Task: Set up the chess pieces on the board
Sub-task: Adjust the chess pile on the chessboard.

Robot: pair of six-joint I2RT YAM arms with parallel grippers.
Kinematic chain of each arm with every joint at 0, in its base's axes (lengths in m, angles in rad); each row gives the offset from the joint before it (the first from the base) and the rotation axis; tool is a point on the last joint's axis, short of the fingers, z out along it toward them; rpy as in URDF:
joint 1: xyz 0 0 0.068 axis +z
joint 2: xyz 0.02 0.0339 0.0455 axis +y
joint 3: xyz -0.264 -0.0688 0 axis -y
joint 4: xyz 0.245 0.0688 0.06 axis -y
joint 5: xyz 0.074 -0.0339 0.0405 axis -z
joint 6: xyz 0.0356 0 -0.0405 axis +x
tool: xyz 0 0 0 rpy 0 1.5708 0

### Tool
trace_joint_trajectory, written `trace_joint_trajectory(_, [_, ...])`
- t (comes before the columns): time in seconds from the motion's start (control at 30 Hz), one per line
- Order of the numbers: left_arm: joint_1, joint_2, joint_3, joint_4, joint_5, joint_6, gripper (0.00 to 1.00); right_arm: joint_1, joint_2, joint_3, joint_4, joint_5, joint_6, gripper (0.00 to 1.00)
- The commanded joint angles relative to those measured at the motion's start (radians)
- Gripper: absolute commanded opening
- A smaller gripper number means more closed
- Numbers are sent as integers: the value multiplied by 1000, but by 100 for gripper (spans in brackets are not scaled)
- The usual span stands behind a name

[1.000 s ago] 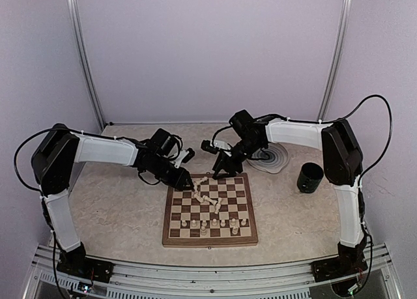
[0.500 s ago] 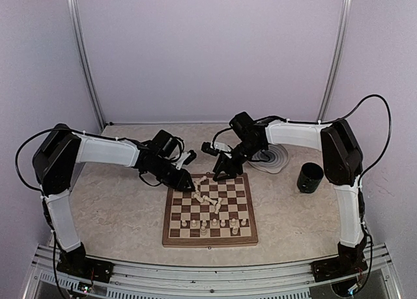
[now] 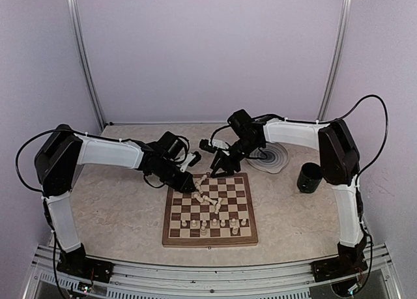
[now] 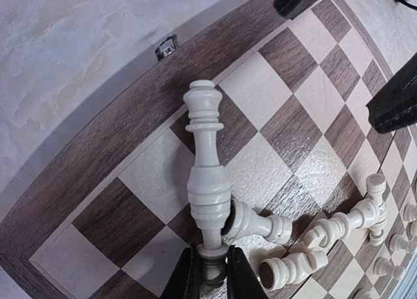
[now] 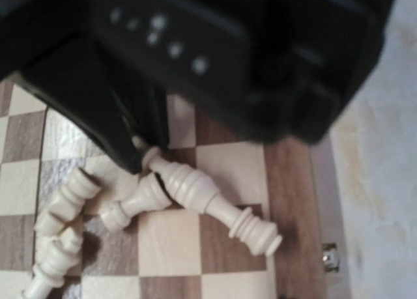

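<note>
The board [image 3: 210, 242] lies in the middle of the table. A tall cream piece [image 4: 207, 188] lies flat near the board's far left corner, and my left gripper [image 4: 210, 263] is shut on its narrow end. Another fallen piece [image 4: 260, 226] touches it. Several more fallen chess pieces [image 3: 208, 199] are heaped just in front, and several stand in the near rows [image 3: 214, 225]. My right gripper [image 3: 220, 169] hovers open over the far edge of the board. Its black fingers [image 4: 394, 103] stand apart with nothing between them. The right wrist view shows the held piece [image 5: 208, 198].
A round grey-ringed plate [image 3: 273, 157] sits at the back right, behind the right arm. A dark cup [image 3: 310, 177] stands to the right of the board. A small metal clasp [image 4: 167, 46] is on the board's far edge.
My left gripper has stayed at the board's corner and shut on the tall piece. The right gripper has barely shifted.
</note>
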Motion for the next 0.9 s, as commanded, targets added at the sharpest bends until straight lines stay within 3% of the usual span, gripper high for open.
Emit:
trace_joint_trajectory(0.0, [-4,36,4,-76,-55,41,11,6,30,36,-17,-15,-29,45])
trace_joint_trajectory(0.3, [-10,23,-3,-74,-15,72,7,26,52,39,-11,35,-112,45])
trace_joint_trajectory(0.5, [12,-7,-27,-35,81,70,4,33,82,59,-8,27,-125,46])
trace_joint_trajectory(0.87, [19,-27,-32,-15,112,71,3,38,134,90,-25,-14,-136,46])
